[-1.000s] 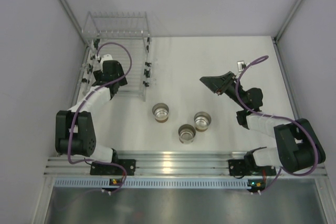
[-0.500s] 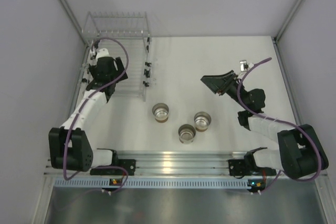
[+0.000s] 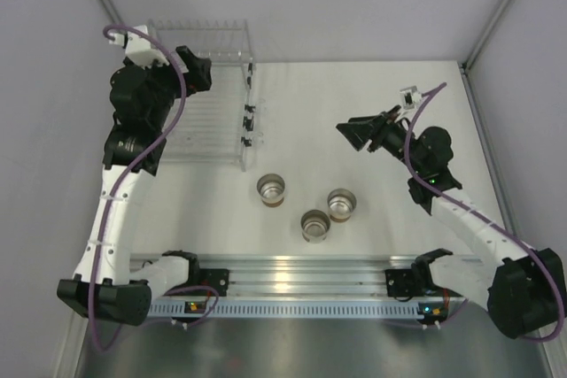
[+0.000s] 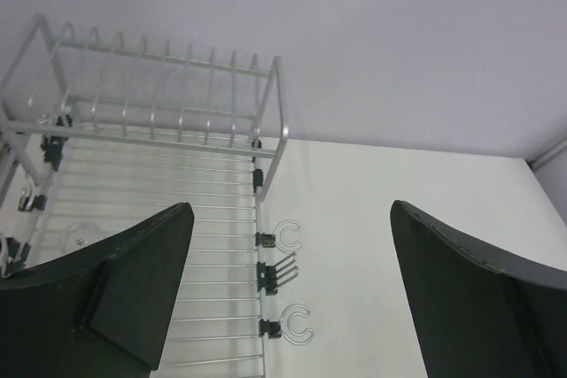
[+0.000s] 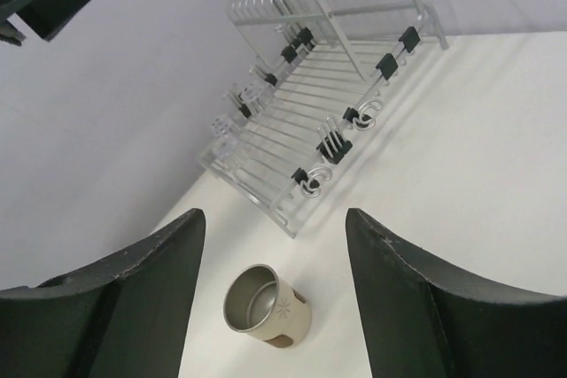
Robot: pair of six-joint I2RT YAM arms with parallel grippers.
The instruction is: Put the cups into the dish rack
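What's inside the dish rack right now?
Dish rack: no cream cups inside; all three stand on the table. Faint clear shapes near its left side, possibly clear cups, unconfirmed. From above, the left arm covers that side.

Dish rack [image 3: 221, 121]: left side hidden under the left arm [image 3: 133, 126].
Left wrist view: rack's near corner sits behind a finger [image 4: 133, 281].
Clear cups: too faint to pick out.

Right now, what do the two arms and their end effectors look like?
The left arm and right arm have black joint housings and white link covers, with a purple cable looping along each. The left end effector and right end effector carry broad, matte black, wedge-shaped fingers. No markings are legible.
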